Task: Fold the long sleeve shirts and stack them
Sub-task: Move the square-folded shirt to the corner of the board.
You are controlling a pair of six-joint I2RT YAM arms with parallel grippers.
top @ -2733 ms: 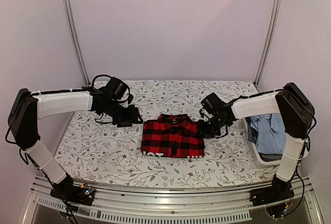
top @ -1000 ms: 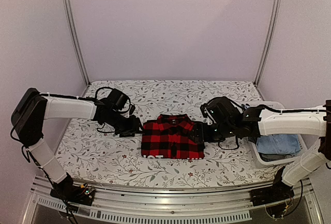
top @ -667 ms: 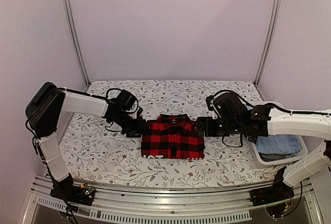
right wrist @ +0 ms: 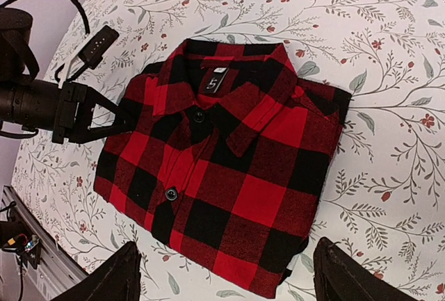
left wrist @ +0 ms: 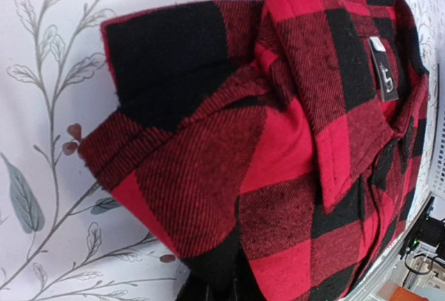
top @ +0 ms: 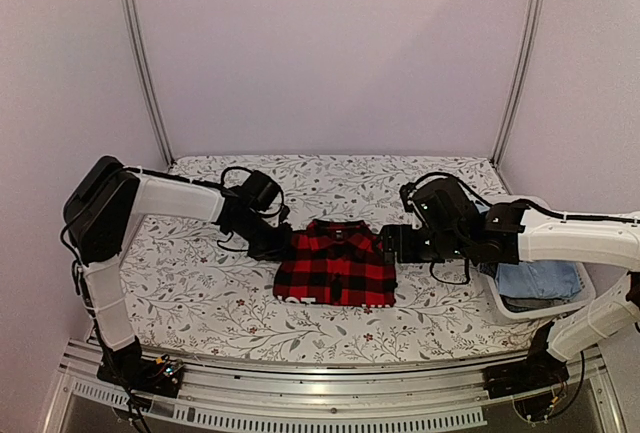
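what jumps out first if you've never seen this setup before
The folded red-and-black checked shirt in the middle of the floral table is the loudest thing. The left gripper is pinched shut on its left edge, while the right gripper hangs open just off its right edge. At the far right, a white basket holds blue clothes.

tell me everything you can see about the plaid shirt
The shirt is red-and-black buffalo check in a soft flannel-like weave, with black buttons and a dark neck label. It lies folded into a neat rectangle, front and collar facing up, flat on the floral table. The left gripper is closed on one shoulder edge.
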